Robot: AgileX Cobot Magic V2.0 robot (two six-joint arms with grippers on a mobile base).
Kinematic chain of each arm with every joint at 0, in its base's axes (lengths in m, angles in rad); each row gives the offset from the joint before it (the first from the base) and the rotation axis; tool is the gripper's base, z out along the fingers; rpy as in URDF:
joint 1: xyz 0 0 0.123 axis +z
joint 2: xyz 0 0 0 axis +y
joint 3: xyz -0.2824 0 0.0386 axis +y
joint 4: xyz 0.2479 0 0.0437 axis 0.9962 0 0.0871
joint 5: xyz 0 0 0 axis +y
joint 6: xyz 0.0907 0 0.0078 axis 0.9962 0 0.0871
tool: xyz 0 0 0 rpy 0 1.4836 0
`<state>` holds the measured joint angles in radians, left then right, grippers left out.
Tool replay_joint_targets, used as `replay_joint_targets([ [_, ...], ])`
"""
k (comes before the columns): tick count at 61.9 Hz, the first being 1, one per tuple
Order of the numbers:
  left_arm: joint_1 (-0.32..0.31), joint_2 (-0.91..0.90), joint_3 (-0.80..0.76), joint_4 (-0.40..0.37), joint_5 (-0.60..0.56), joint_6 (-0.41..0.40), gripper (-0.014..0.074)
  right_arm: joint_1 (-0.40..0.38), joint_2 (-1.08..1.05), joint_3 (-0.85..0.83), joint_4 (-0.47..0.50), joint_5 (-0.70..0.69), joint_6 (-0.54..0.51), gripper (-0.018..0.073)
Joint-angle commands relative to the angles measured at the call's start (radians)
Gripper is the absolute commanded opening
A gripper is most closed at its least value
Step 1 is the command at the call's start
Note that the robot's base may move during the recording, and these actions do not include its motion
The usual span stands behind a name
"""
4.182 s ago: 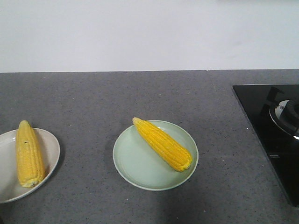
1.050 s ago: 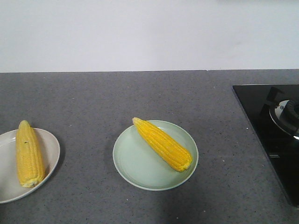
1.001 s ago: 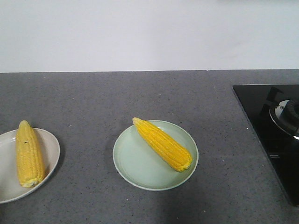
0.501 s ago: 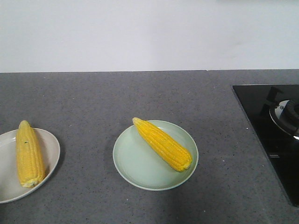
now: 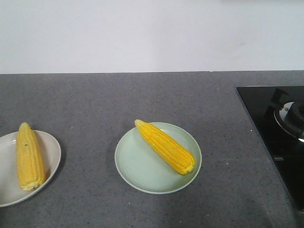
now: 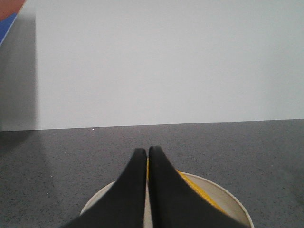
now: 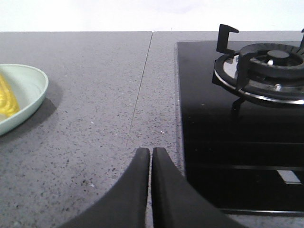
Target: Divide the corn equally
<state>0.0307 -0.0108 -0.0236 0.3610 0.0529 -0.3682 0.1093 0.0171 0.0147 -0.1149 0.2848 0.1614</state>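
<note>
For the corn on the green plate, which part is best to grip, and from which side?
Grip the corn at its middle, from above, fingers across its width. It lies diagonally on the green plate, tip toward the far left, so the hand should turn to match.

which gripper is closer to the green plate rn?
Right. The right gripper is shut over bare counter, with the green plate just off to its left. The left gripper is shut above the white plate instead.

Kitchen: gas hob (image 7: pixel 256 71), stone counter (image 5: pixel 142 95).
</note>
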Motion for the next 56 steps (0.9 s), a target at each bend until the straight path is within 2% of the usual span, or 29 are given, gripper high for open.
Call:
replay_joint_targets([
  [1,0.002,-0.016,-0.027,-0.003,-0.073,-0.008,-0.0006,-0.006,-0.005,0.026,-0.005,-0.161,0.044,-0.0005],
  [56,0.002,-0.016,-0.027,-0.003,-0.073,-0.008,-0.0006,-0.006,-0.032,0.023,-0.014,-0.3,0.001,-0.0005],
])
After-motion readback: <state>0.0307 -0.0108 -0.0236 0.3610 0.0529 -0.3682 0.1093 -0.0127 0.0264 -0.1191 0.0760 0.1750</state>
